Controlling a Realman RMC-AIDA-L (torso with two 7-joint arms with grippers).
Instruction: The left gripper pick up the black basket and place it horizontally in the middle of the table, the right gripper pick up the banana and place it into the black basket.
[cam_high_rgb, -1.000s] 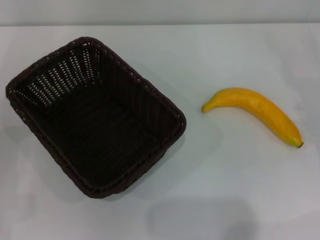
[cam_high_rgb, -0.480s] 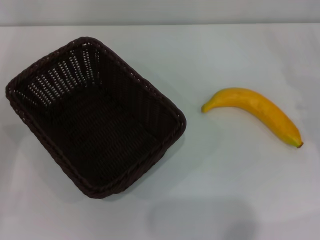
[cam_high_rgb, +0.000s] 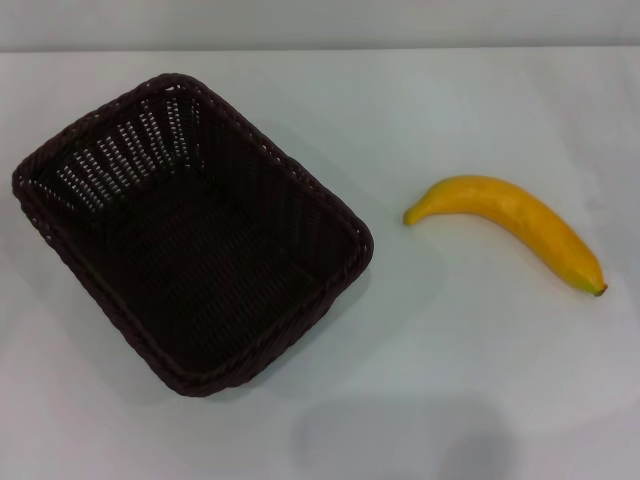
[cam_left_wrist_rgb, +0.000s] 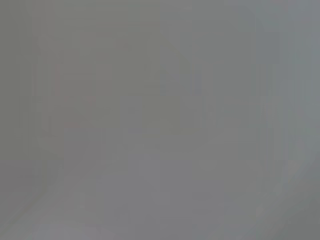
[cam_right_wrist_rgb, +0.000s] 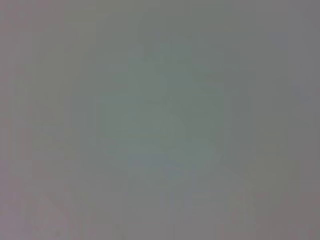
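The black basket (cam_high_rgb: 262, 150) sits on the left half of the white table (cam_high_rgb: 440, 380), turned at a slant, open side up and empty. The banana (cam_high_rgb: 510, 225) lies on the table to the basket's right, well apart from it, its brown end toward the right edge. Neither the left gripper nor the right gripper shows in the head view. The left wrist view and the right wrist view show only a plain grey blur, with no object or finger in them.
The table's far edge meets a pale wall along the top of the head view. A soft shadow lies on the table near the front, below the basket and banana.
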